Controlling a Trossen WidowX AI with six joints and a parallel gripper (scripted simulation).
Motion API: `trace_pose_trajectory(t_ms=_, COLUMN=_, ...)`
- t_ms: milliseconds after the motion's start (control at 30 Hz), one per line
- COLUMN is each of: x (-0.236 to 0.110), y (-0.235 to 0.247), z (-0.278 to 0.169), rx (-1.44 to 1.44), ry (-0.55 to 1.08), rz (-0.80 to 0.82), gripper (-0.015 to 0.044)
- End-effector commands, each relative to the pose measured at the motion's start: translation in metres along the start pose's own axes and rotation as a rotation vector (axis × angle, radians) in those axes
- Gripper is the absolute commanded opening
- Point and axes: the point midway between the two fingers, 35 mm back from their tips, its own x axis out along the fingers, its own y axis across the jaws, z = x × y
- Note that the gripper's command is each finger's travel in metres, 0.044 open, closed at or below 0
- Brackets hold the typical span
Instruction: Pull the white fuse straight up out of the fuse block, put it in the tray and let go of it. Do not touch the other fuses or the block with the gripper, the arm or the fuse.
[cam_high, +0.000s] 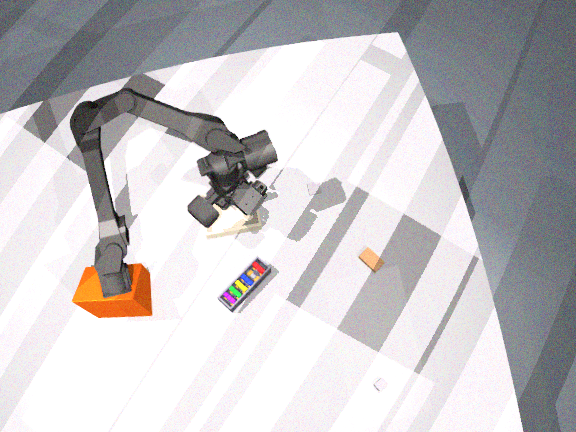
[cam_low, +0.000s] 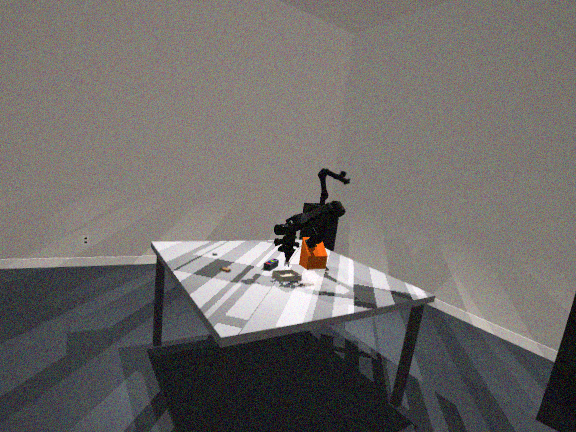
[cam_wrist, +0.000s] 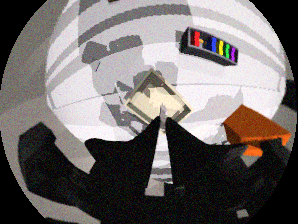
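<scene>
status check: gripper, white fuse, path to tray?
Gripper shut on white fuse, above tray. Fuse block well off to the side, untouched. Nothing between fuse and tray.

Exterior view: the dark arm (cam_low: 312, 219) reaches from its orange base (cam_low: 314, 256) over the striped surface (cam_low: 260, 305), its claw (cam_low: 287, 259) poised above the tray (cam_low: 286, 275), with the fuse block (cam_low: 270, 264) just beside.

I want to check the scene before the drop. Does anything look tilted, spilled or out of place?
Nothing stands out. The fuse block lies flat with its coloured fuses in a row. The gripper, jaws shut on the white fuse, hangs over the tray. A small tan block lies apart on the table.
</scene>
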Motion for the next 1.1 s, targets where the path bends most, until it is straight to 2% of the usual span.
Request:
trace_pose_trajectory(t_ms=0, x=-0.001, y=0.001, z=-0.010, rx=0.009, ry=0.000, rz=0.003, gripper=0.0000)
trace_pose_trajectory(t_ms=1067, x=0.038, y=0.001, z=-0.010, rx=0.009, ry=0.001, rz=0.004, gripper=0.0000)
